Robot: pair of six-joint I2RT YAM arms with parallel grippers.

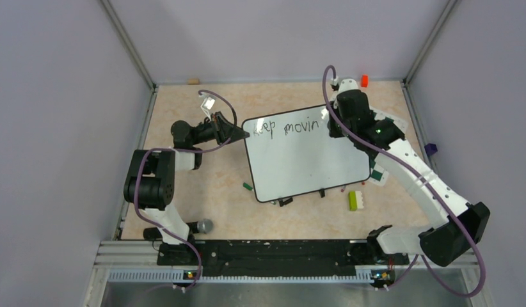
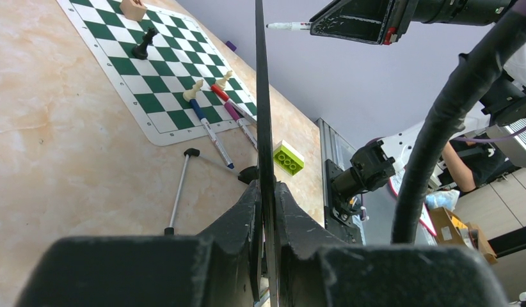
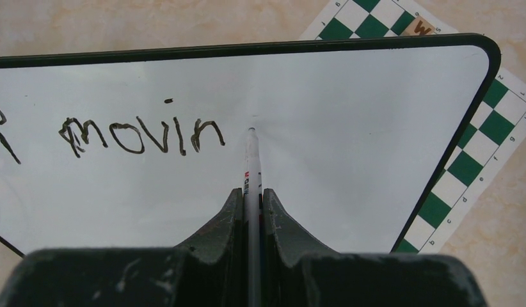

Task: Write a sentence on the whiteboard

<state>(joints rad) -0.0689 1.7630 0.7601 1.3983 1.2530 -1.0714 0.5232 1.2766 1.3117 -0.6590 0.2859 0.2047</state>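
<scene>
The whiteboard (image 1: 305, 163) is held raised and tilted above the table. Its dark handwriting reads "Keep movin" (image 1: 289, 126) in one line near the top edge. My left gripper (image 1: 244, 134) is shut on the board's left edge; the left wrist view shows the board edge-on (image 2: 263, 115) between the jaws (image 2: 265, 187). My right gripper (image 1: 334, 121) is shut on a white marker (image 3: 252, 166). The marker's tip is at the board face (image 3: 350, 160), just right of the "n" of "movin" (image 3: 142, 135). In the right wrist view the gripper (image 3: 252, 192) clamps the marker's barrel.
A green-and-white chess mat (image 2: 164, 70) lies under the board, with chess pieces and markers (image 2: 209, 131) on it. A lime brick (image 1: 352, 200) lies near the board's lower right corner. A thin rod (image 2: 180, 192) and a grey-headed tool (image 1: 203, 225) are on the table.
</scene>
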